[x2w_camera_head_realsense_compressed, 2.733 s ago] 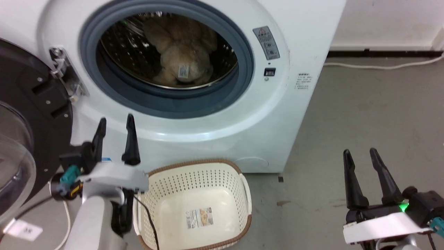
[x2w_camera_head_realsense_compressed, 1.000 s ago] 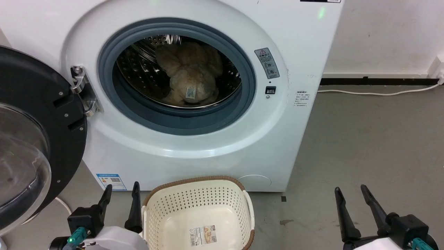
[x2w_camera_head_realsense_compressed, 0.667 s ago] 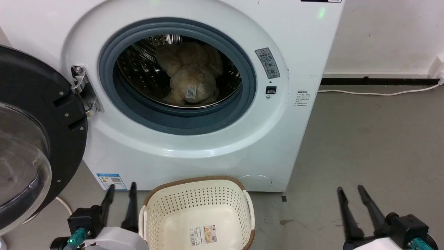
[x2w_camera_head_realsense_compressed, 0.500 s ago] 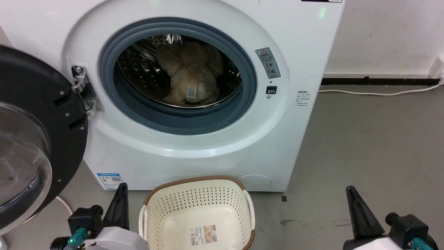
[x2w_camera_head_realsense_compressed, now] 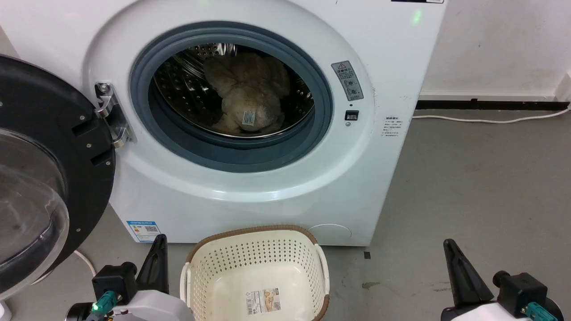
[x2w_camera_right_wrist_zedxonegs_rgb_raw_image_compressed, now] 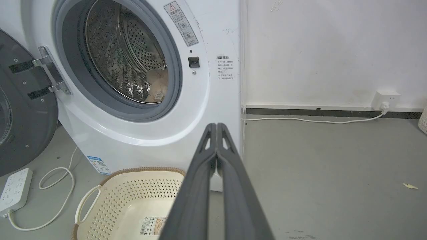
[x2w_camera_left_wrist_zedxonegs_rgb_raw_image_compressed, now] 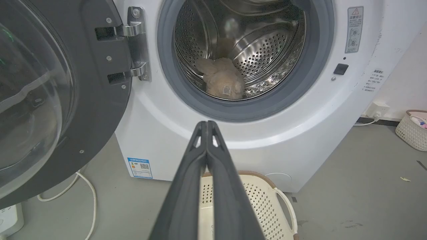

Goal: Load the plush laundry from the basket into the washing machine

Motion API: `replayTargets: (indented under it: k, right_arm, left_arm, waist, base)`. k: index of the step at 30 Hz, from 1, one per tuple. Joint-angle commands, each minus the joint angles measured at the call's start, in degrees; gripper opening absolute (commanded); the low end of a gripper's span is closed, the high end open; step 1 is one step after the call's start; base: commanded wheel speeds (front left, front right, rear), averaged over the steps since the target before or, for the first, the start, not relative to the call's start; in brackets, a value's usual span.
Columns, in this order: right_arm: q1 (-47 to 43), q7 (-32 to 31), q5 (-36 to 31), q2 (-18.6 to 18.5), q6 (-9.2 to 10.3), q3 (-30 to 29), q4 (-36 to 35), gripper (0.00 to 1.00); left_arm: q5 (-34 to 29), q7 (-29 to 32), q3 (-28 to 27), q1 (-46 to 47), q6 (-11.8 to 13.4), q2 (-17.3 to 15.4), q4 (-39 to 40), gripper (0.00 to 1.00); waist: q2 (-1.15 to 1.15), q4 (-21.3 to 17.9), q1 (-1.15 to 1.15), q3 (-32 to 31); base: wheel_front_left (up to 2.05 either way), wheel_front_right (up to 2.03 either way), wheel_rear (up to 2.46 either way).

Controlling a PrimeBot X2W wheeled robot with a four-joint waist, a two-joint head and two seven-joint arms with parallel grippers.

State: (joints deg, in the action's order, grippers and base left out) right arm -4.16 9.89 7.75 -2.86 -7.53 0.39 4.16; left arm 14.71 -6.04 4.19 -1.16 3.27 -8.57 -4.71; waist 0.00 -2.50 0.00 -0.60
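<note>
The beige plush laundry (x2w_camera_head_realsense_compressed: 248,101) lies inside the steel drum of the white washing machine (x2w_camera_head_realsense_compressed: 276,187), its white tag facing out; the left wrist view has it too (x2w_camera_left_wrist_zedxonegs_rgb_raw_image_compressed: 222,80). The cream basket (x2w_camera_head_realsense_compressed: 255,263) stands on the floor in front of the machine with just a sticker on its bottom. My left gripper (x2w_camera_head_realsense_compressed: 159,240) is low at the basket's left, shut with nothing in it, fingers pressed together (x2w_camera_left_wrist_zedxonegs_rgb_raw_image_compressed: 206,125). My right gripper (x2w_camera_head_realsense_compressed: 447,244) hangs low over the floor to the right, shut and holding nothing (x2w_camera_right_wrist_zedxonegs_rgb_raw_image_compressed: 216,126).
The black-framed glass door (x2w_camera_head_realsense_compressed: 40,178) stands swung open at the left. White cables (x2w_camera_left_wrist_zedxonegs_rgb_raw_image_compressed: 83,186) and a power strip (x2w_camera_right_wrist_zedxonegs_rgb_raw_image_compressed: 13,190) lie on the floor beside the machine. A wall socket (x2w_camera_right_wrist_zedxonegs_rgb_raw_image_compressed: 385,98) and its cord run along the right wall. Another basket (x2w_camera_left_wrist_zedxonegs_rgb_raw_image_compressed: 412,130) sits far right.
Both grippers have shut from open, their fingers coming together on nothing. The head camera shifted slightly; plush and basket have stayed put.
</note>
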Motion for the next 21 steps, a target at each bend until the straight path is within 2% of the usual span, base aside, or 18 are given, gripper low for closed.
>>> replayTargets:
  k: [1, 21]
  right_arm:
    - [0.6, -0.2, -0.6, 0.0, 0.01, 0.0, -0.4, 0.00]
    - [1.4, -2.2, -2.1, 0.0, 0.01, -0.1, -1.2, 0.00]
  left_arm:
    - [-0.6, 0.3, -0.3, 0.2, -0.4, 0.1, 0.4, 0.00]
    - [-3.6, 1.5, -1.1, 0.4, -1.0, 1.3, 1.3, 0.00]
  waist:
    - [0.00, 0.0, 0.00, 0.0]
    - [0.00, 0.6, 0.00, 0.1]
  base:
    - [0.00, 0.00, 0.00]
    - [0.00, 0.00, 0.00]
